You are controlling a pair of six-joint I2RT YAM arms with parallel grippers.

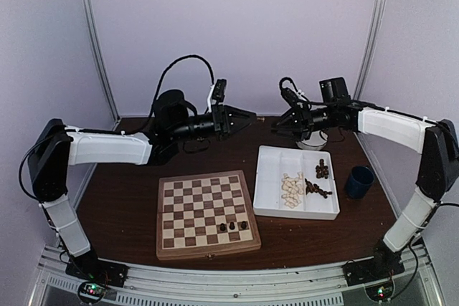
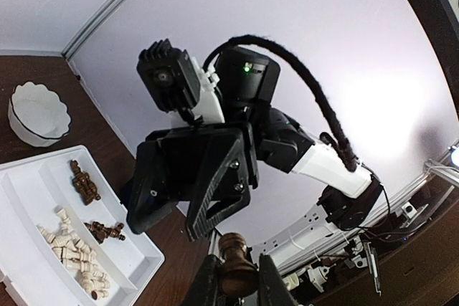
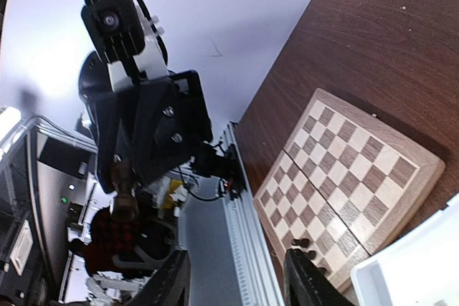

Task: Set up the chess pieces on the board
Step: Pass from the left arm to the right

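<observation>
Behind board, arms raised, facing, left end effector gripping dark piece, right end effector open, empty

The square checkered chessboard was smooth wood with a satin sheen, its tan frame matt. Under it, the dark brown tabletop looked like faintly glossy wood grain. Right of the chessboard, the white divided tray was smooth plastic. Beyond the chessboard, a small dark brown turned chess piece gleamed like varnished wood, and a black braided cable looked cloth-sleeved
</observation>
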